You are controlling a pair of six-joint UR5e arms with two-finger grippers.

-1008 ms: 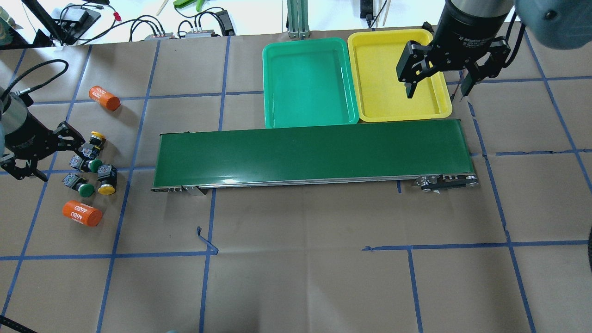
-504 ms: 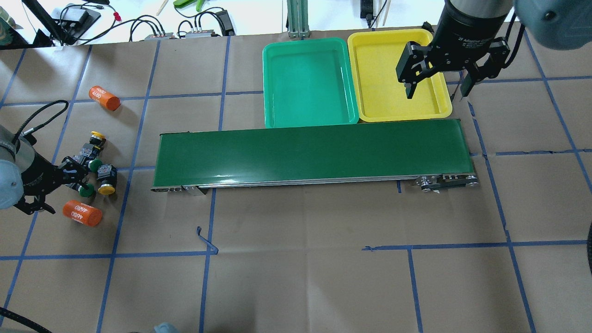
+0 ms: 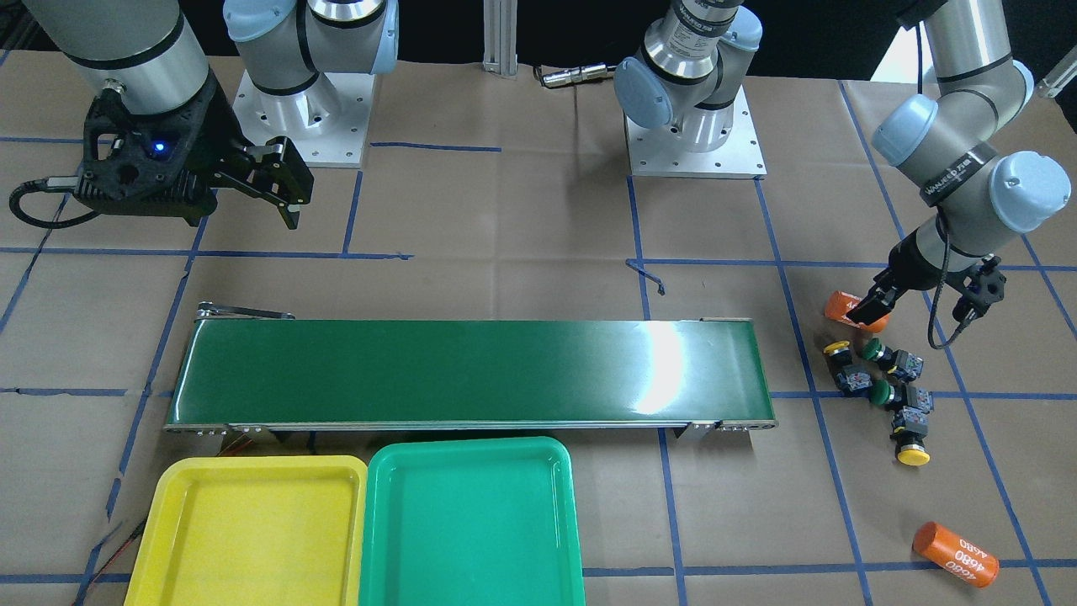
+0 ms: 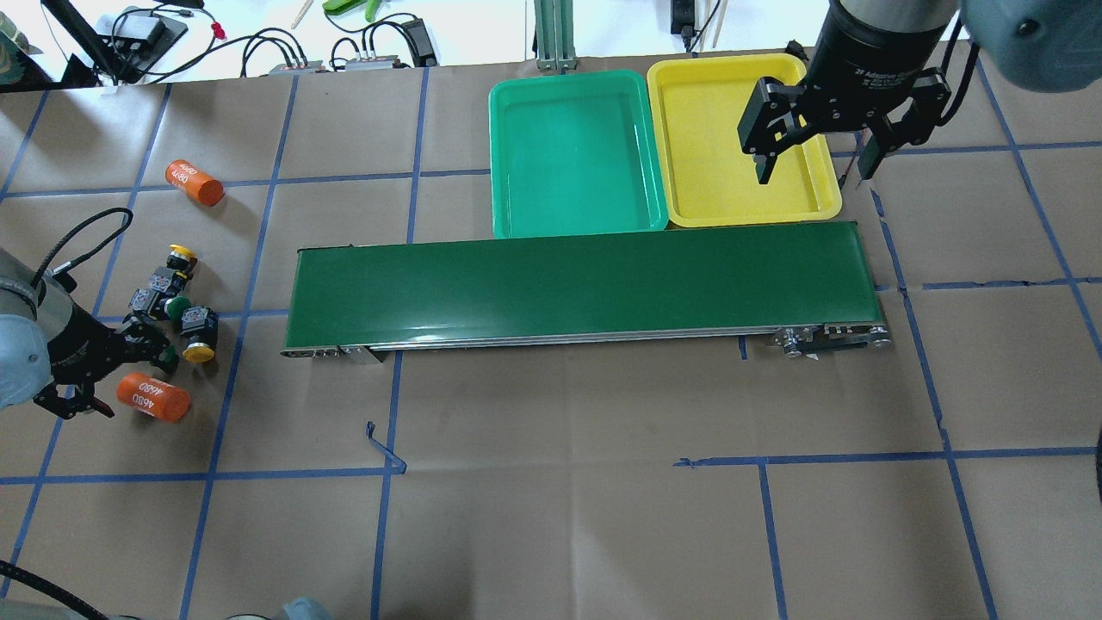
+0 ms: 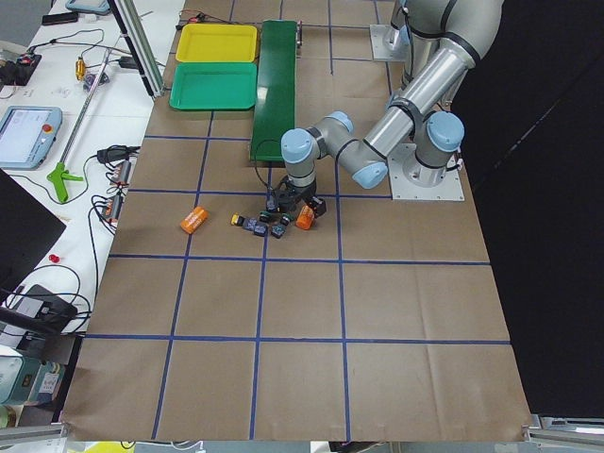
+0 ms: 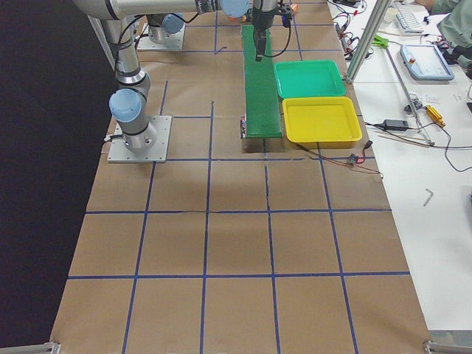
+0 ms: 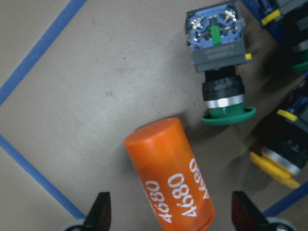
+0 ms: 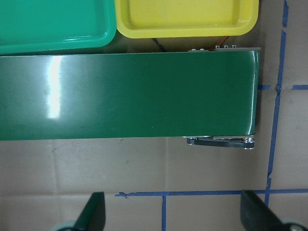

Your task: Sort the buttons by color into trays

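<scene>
We hold our left gripper (image 7: 173,214) spread low over an orange cylinder (image 7: 168,173) just beside the buttons (image 4: 176,307) on the surface (image 4: 551,474), likely lining up a pick, while our right gripper (image 4: 814,168) hovers spread near the trays (image 4: 568,155).

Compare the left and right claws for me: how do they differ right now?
The left claw sits low at the buttons; the right claw hangs high by the conveyor belt. The left claw frames the orange cylinder; the right claw looks down on the belt and trays. Both are open and hold nothing.
</scene>
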